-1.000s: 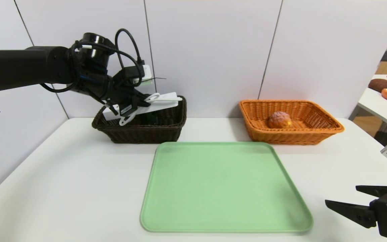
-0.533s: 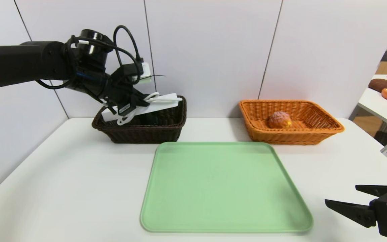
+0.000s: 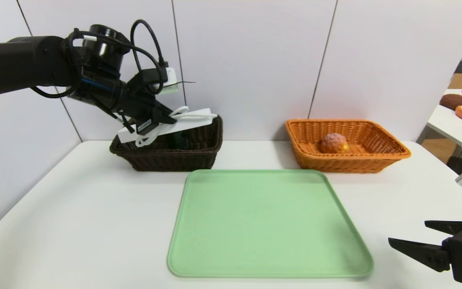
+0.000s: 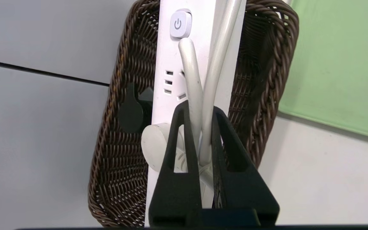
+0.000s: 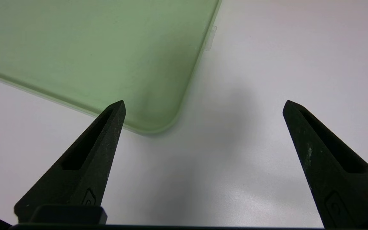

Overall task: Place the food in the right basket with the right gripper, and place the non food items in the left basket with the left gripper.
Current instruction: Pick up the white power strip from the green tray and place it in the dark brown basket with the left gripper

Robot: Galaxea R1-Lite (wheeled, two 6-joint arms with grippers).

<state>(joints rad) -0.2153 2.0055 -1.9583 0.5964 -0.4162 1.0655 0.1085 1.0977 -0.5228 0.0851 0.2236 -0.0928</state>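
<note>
Overhead, the left hand (image 4: 200, 110) tilts down above the dark basket (image 3: 167, 160), clamped on white cord (image 4: 214, 76).

- left basket (image 3: 167, 160): dark brown, nearly black, in a woven wicker pattern;
- right basket (image 3: 347, 162): bright orange, the same kind of weave;
- bun (image 3: 333, 143): pinkish brown, with a yellow-orange patch;
- power strip (image 4: 171, 57): white, its power button (image 4: 180, 24) marked with a grey symbol; its cord (image 4: 214, 73) off-white;
- tray (image 3: 269, 222): plain pale green;
- table (image 3: 94, 224): white, unpatterned;
- left gripper (image 4: 200, 108) and right gripper (image 5: 204, 102): black fingers;
- wall (image 3: 251, 60): pale greyish white, crossed by thin dark lines
</note>
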